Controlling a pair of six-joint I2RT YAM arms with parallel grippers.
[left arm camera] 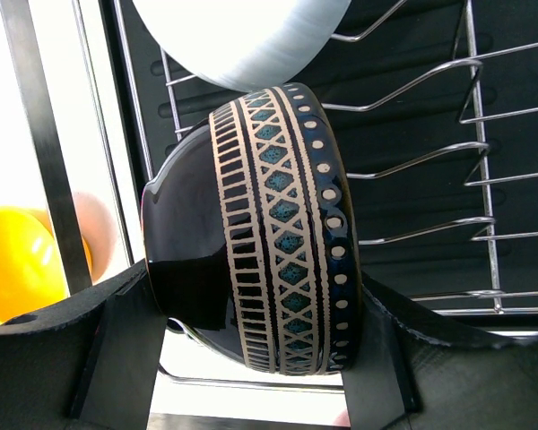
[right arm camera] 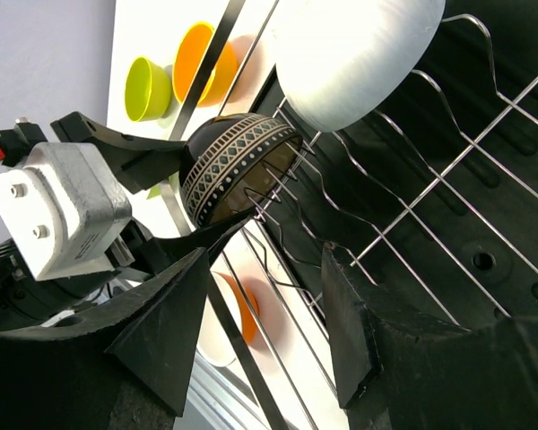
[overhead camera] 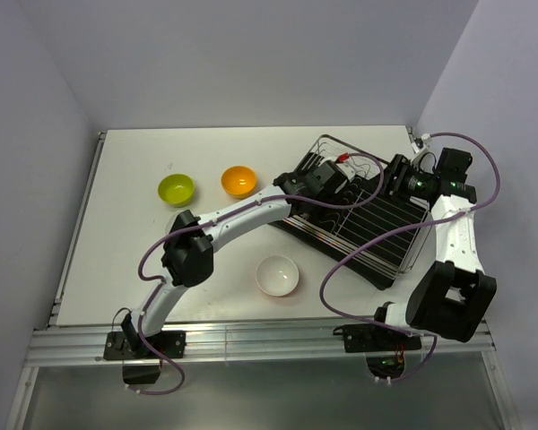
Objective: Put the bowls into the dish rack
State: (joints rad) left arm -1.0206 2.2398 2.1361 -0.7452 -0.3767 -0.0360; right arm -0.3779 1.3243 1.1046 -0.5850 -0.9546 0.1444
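The dark patterned bowl (left arm camera: 278,251) is gripped on edge by the left claw (left arm camera: 251,354), whose fingers (left arm camera: 117,358) are closed on it from either side, over the far left end of the dish rack (overhead camera: 377,228). Whether the bowl is resting on the wires cannot be told. A white bowl (right arm camera: 354,54) is seen standing on edge among the rack's dividers, just beside the dark one. The right claw (right arm camera: 264,260) is held partly open above the rack, with nothing between its fingers. On the surface (overhead camera: 125,269) left of the rack, a green bowl (overhead camera: 175,189) and an orange bowl (overhead camera: 238,181) are set side by side. Another white bowl (overhead camera: 277,275) is placed nearer, apart from them.
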